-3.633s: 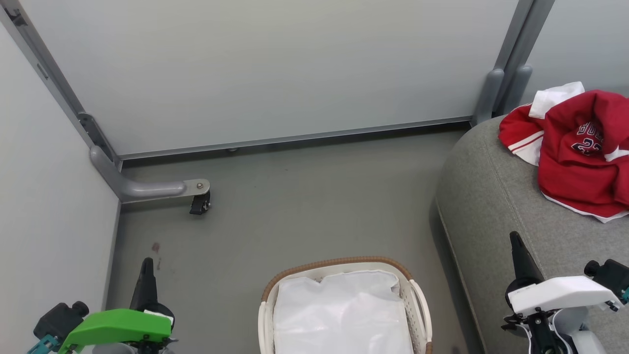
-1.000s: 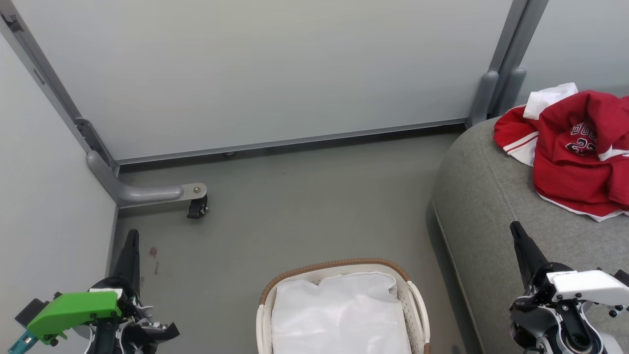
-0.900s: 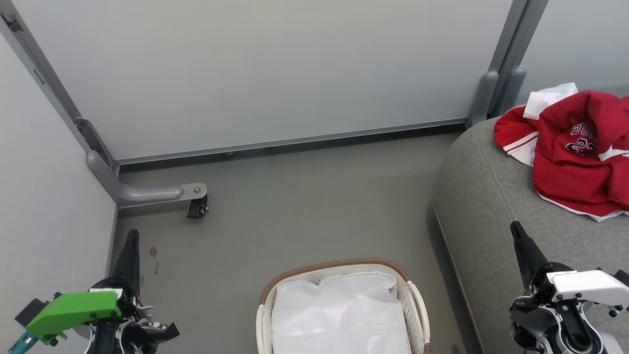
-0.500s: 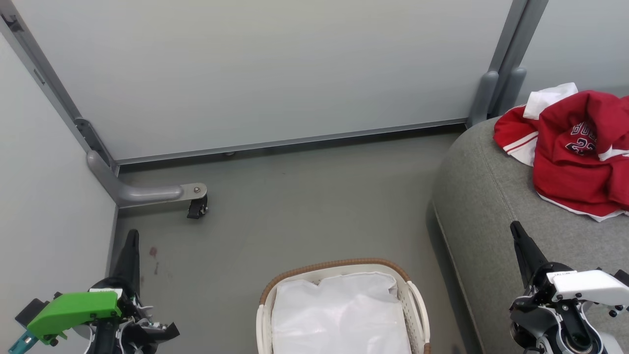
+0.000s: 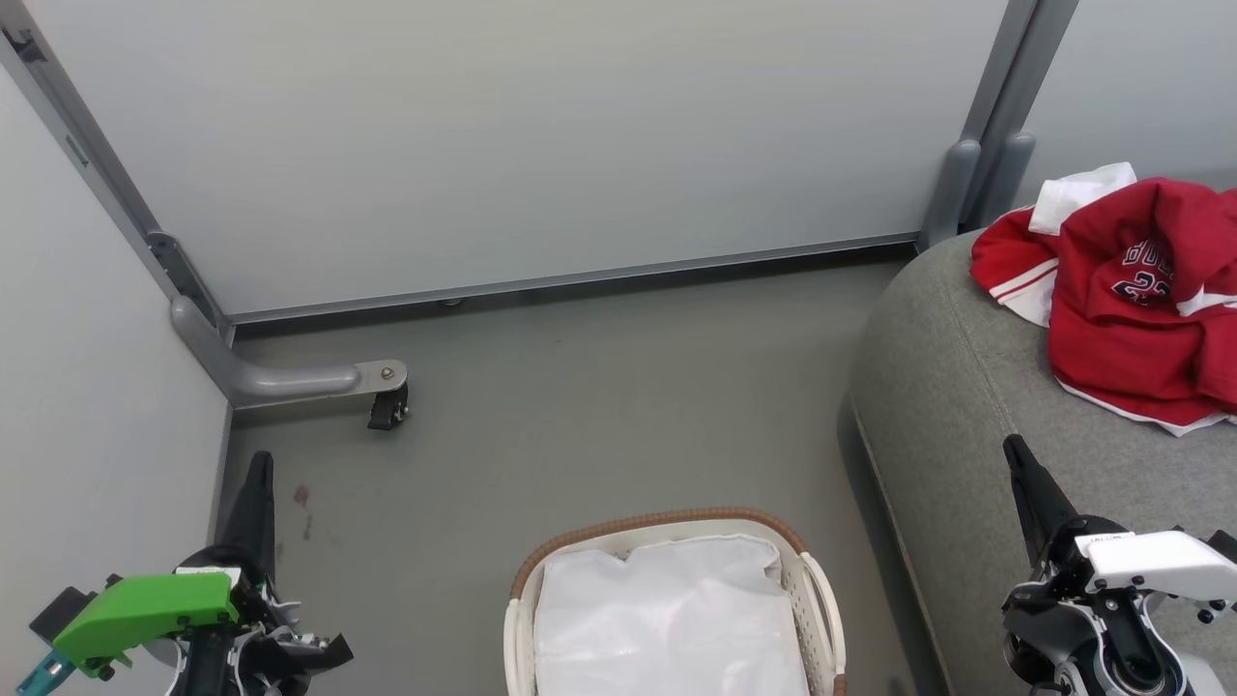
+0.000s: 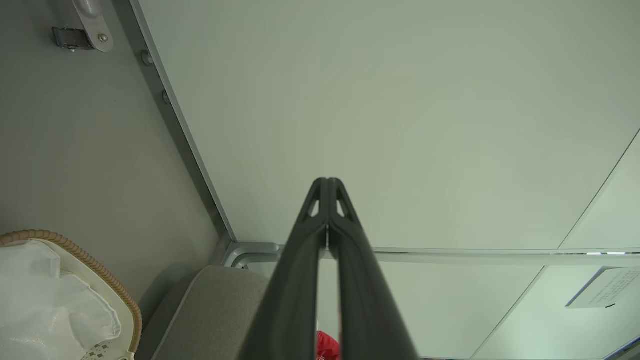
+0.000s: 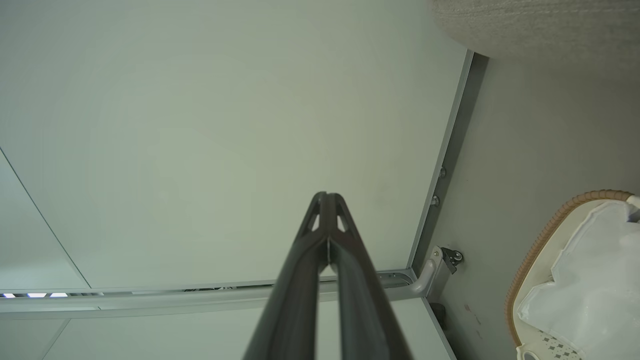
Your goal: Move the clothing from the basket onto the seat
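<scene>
Room: smooth grey floor (image 5: 599, 406) w/ a few small reddish marks (image 5: 304, 498) at the left. Pale partition panels (image 5: 532, 145) in grey metal frames close it in at back & left. A curved grey leg (image 5: 280, 375) w/ a black caster (image 5: 391, 406) sits on the floor by the back-left corner. Two grey posts (image 5: 976, 164) stand at back right, just behind the seat.

The seat (image 5: 966, 416): grey fabric, rounded edge, stitched seam, on the right of head view. The clothing (image 5: 1131, 319), red w/ white trim & a dark "23", lies crumpled on top of it toward the back, w/ a white piece at its far edge.

The basket (image 5: 667, 519) stands on the floor at btm ctr, just beside the seat's flank; can't tell if touching. It has a brown woven rim & a white liner (image 5: 667, 619) inside.

Left pincer (image 5: 257, 464) is raised at btm left, over the floor near the left panel. In left wrist view its fingers (image 6: 305, 280) are pressed together at the tips. Right pincer (image 5: 1013, 447) is at btm right over the seat's front part, well apart from the clothing. In right wrist view its fingers (image 7: 300, 285) are pressed together too.
</scene>
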